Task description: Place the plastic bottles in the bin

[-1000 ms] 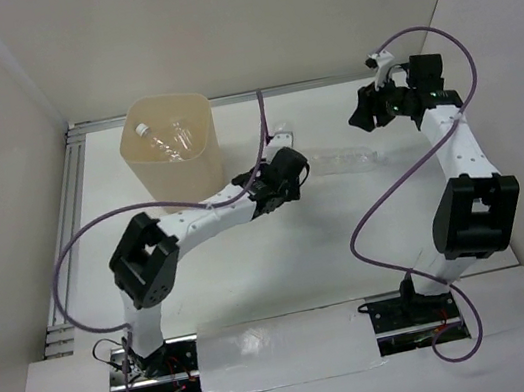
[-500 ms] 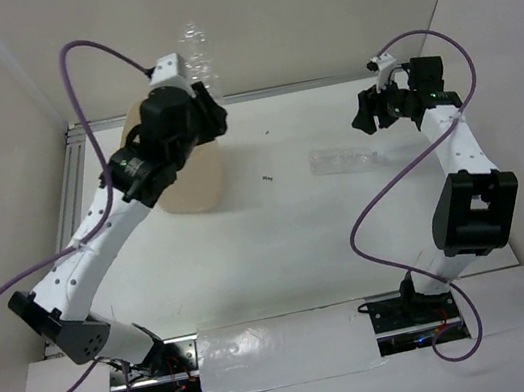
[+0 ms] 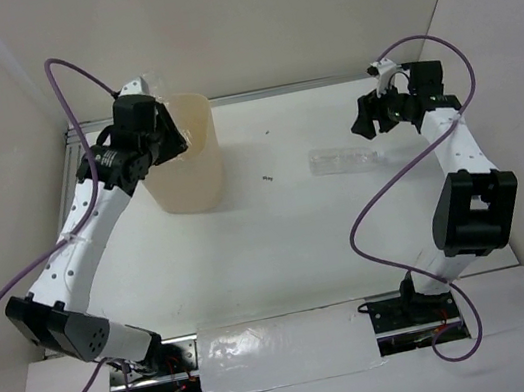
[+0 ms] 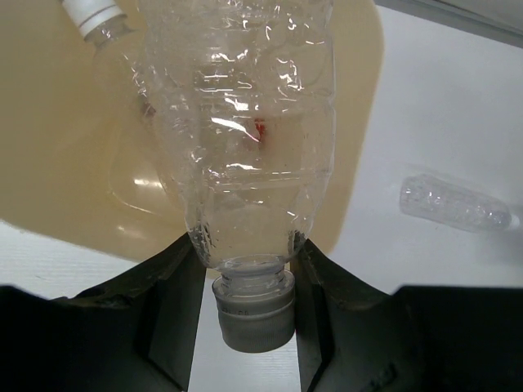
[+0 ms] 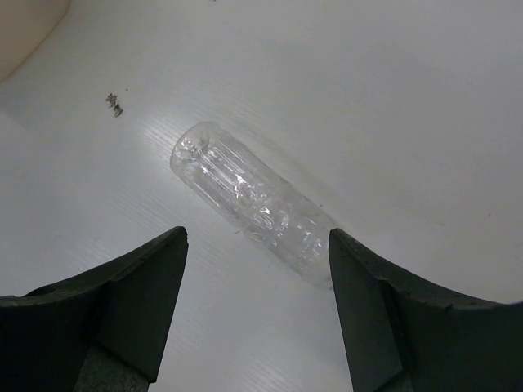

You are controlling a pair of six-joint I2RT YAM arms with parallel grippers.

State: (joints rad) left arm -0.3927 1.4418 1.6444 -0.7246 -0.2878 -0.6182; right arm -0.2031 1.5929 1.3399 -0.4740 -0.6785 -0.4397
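Bottle [image 4: 245, 139] raised now, seemingly over bin [image 4: 49, 163]

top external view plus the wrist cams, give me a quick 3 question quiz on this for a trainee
1. True or false: the left tool, above the cream bin, is shut on the neck of a clear bottle.
2. Where does the other bottle lie? A) inside the bin; B) on the table below the right tool; C) clamped in the right tool.
3. Fill in: the right tool's jaws stand ___.
Key: 1 true; 2 B; 3 open.
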